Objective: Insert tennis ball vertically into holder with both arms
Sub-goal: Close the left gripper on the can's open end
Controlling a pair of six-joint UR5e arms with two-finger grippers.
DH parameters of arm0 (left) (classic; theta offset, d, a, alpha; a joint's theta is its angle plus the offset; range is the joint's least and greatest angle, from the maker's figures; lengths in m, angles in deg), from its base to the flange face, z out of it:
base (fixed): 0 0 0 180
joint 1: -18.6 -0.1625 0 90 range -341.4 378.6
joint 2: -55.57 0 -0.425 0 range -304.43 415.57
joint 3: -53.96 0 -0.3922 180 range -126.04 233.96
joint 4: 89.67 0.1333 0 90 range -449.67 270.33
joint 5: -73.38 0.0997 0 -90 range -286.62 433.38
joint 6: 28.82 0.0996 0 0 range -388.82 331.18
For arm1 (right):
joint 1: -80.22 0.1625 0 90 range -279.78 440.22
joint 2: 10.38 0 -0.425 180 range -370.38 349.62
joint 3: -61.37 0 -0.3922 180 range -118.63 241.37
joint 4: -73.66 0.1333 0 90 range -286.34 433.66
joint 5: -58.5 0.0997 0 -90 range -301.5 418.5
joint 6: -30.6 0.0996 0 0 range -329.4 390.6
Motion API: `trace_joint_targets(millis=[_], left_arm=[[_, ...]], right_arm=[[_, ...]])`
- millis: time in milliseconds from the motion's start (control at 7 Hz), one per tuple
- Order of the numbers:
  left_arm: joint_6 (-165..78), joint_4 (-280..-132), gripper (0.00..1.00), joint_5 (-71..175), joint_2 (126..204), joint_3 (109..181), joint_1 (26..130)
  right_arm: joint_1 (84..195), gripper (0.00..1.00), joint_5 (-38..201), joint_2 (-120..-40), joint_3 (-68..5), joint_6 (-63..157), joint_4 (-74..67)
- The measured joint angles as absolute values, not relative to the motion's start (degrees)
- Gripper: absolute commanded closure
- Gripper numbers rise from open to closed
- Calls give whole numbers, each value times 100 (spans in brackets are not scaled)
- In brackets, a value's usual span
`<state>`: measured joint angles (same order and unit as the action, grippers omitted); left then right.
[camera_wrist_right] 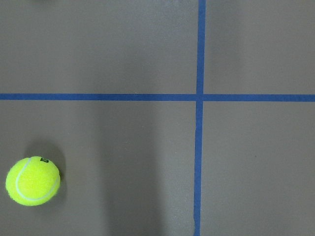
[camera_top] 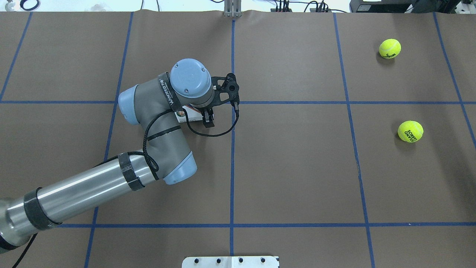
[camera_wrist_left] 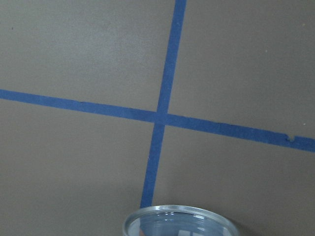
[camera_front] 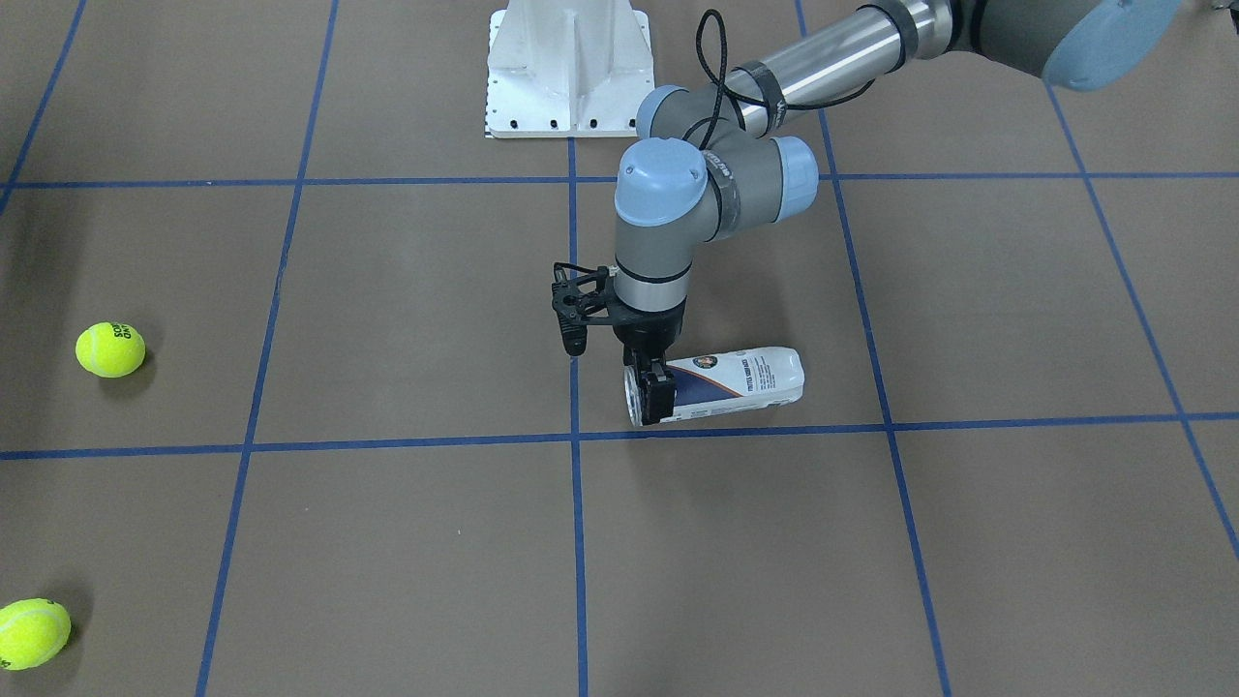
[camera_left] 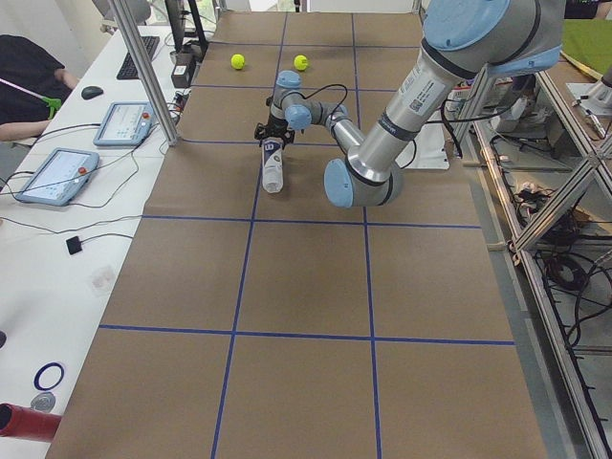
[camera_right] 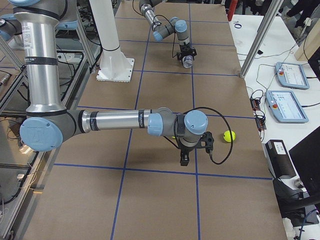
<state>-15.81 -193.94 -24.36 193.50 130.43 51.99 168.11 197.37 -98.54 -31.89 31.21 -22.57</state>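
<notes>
Starting at the left, the left tool [camera_front: 650, 395] points straight down with its fingers on either side of the tennis-ball can [camera_front: 740, 384], just behind the clear mouth rim [camera_wrist_left: 179, 219]. We judge the fingers open around the can, not gripping it, though the far finger is hidden behind the can. The can lies on its side on the surface [camera_front: 387, 319], or barely off it; we cannot tell which.

Its long axis is level and runs crosswise to the fingers. The mouth sits right at the tool, and the labelled body runs out from the tool toward the robot's left. In our judgement the next move turns on this: the axis has to swing from flat to upright, mouth on top. The fingers are so close to one end that the long body sticks out to one side of the tool.

Moving right, both balls lie well apart from the left tool. The right tool [camera_right: 184, 160] hangs above the surface and points down. It shows only in the right-side view, so we cannot tell whether its fingers are apart or together.

One tennis ball [camera_right: 229, 135] rests near the right tool, on its side away from the robot. The second tennis ball [camera_top: 410, 131] is mostly hidden behind that wrist. The right tool is plainly nearer the balls, so we judge the fetching falls to it.
</notes>
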Motion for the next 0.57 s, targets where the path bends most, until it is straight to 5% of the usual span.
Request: trace_joint_targets(millis=[571], left_arm=[[-1581,-19408,1,-2407,19494,12853,5156]], right_arm=[[16811,0,19737,-9861,-3181,3121,-2257]])
